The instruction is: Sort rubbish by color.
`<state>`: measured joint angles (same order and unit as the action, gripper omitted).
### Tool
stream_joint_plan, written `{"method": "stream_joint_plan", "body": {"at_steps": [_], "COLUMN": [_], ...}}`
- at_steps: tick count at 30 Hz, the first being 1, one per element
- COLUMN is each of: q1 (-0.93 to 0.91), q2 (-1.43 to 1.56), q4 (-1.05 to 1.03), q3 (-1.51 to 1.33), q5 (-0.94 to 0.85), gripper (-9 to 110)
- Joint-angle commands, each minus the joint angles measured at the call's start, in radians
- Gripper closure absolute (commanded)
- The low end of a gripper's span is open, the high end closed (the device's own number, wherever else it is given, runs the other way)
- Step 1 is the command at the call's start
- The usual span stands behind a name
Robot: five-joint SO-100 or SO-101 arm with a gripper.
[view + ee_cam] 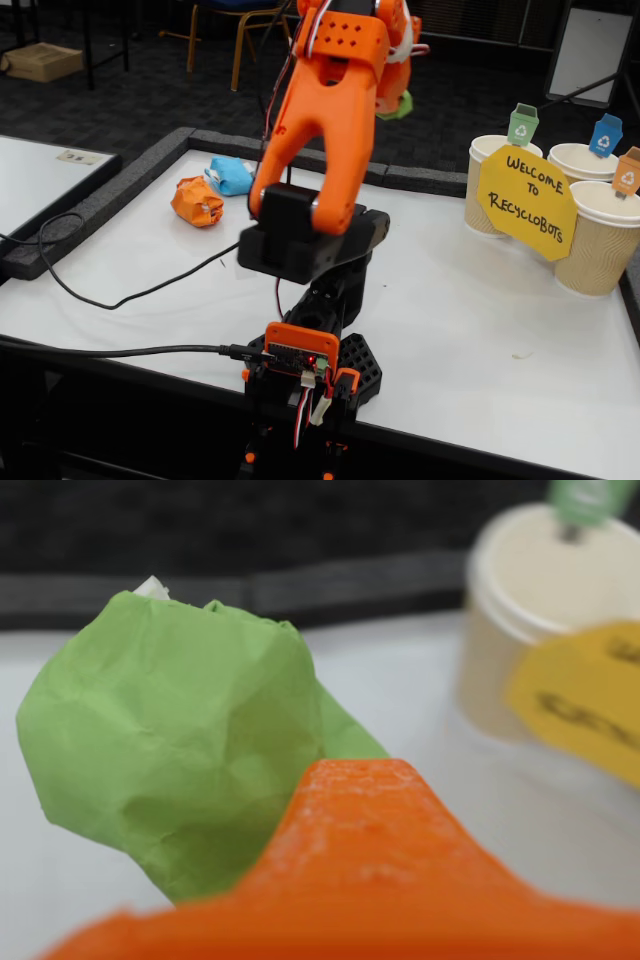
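Observation:
My gripper (300, 780) is shut on the green crumpled paper ball (170, 740), which hangs above the white table in the wrist view; a bit of white tape shows at its top. In the fixed view the arm is raised high, and only a sliver of the green ball (402, 104) peeks out beside the gripper (398, 92). The orange ball (197, 200) and the light blue ball (232, 175) lie side by side on the table's far left. In the wrist view, a beige cup (520, 610) with a green tag (585, 500) stands ahead to the right.
Three beige cups stand at the right in the fixed view: green-tagged (488, 185), blue-tagged (580, 160), orange-tagged (600, 250). A yellow sign (525, 200) leans in front of them. A black cable (120, 300) crosses the table's left. A dark raised border (120, 185) frames the table.

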<state>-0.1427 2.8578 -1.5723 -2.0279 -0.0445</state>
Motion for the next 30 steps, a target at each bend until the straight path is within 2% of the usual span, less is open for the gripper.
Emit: {"method": "stream_joint_plan", "body": {"at_steps": [1,15,30], "q1": [-0.138,-0.387,-0.425], "q2": [0.018,0.031,0.015], "q4": [-0.003,-0.086,-0.097], "q3": [0.117,0.258,0.344], "q5": [-0.026,-0.026,-0.026], "gripper": [101,101,101]}}
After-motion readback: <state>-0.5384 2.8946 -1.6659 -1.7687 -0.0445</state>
